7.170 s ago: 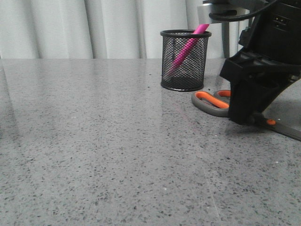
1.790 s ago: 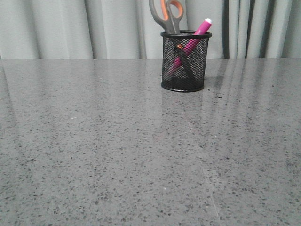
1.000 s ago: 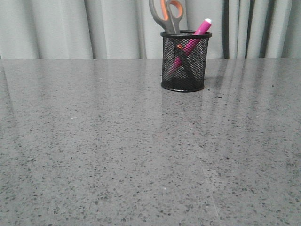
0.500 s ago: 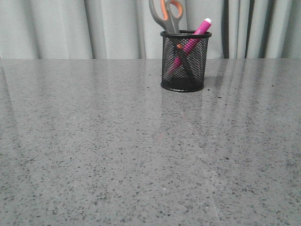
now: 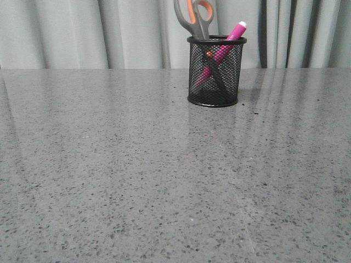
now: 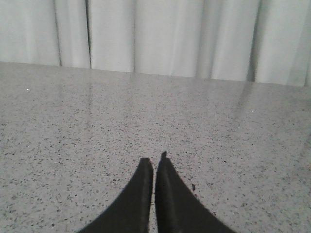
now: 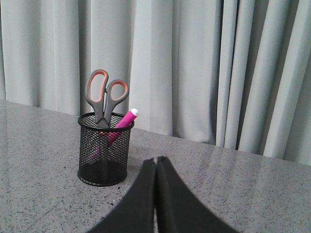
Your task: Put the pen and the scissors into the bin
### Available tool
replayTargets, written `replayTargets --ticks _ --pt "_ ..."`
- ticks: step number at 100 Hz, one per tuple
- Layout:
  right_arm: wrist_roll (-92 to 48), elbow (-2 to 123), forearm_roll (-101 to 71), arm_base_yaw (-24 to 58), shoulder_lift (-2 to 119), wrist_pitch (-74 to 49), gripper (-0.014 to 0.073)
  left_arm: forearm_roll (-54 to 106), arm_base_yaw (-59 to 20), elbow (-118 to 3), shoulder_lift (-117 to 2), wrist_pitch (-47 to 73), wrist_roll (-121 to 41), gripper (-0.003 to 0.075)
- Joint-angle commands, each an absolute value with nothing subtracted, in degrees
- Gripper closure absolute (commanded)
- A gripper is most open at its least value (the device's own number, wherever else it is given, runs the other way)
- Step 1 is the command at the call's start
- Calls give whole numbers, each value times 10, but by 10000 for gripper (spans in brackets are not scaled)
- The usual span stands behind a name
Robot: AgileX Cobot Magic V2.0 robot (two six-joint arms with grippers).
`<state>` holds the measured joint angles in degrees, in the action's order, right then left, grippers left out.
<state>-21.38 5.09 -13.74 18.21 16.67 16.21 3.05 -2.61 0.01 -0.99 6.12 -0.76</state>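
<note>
The black wire-mesh bin (image 5: 215, 71) stands upright at the far middle of the grey speckled table. The pink pen (image 5: 222, 52) leans inside it, its white end above the rim. The grey scissors (image 5: 194, 16) stand in the bin, blades down, orange-lined loops sticking up. The right wrist view shows the same bin (image 7: 104, 150), pen (image 7: 124, 124) and scissors (image 7: 104, 94). My right gripper (image 7: 155, 159) is shut and empty, short of the bin and apart from it. My left gripper (image 6: 154, 159) is shut and empty over bare table. Neither gripper shows in the front view.
Pale grey curtains (image 5: 82, 33) hang behind the table's far edge. The grey speckled tabletop (image 5: 137, 175) spreads in front of the bin.
7.2 s ago the scissors lay on the table by the bin under the right arm; now they stand in the bin and the arm has left the front view. Nothing on the table moved over the last 1.8 s.
</note>
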Motion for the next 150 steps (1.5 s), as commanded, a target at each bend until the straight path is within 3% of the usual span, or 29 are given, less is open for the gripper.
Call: replayTargets --ticks 1,47,150 --pt "-219 66 -135 178 170 203 670 26 -30 6 -12 4 0 739" --pt "-219 66 -135 178 170 203 670 35 20 26 21 4 0 739" --pt "-219 66 -135 178 170 201 670 45 16 27 21 23 0 739"
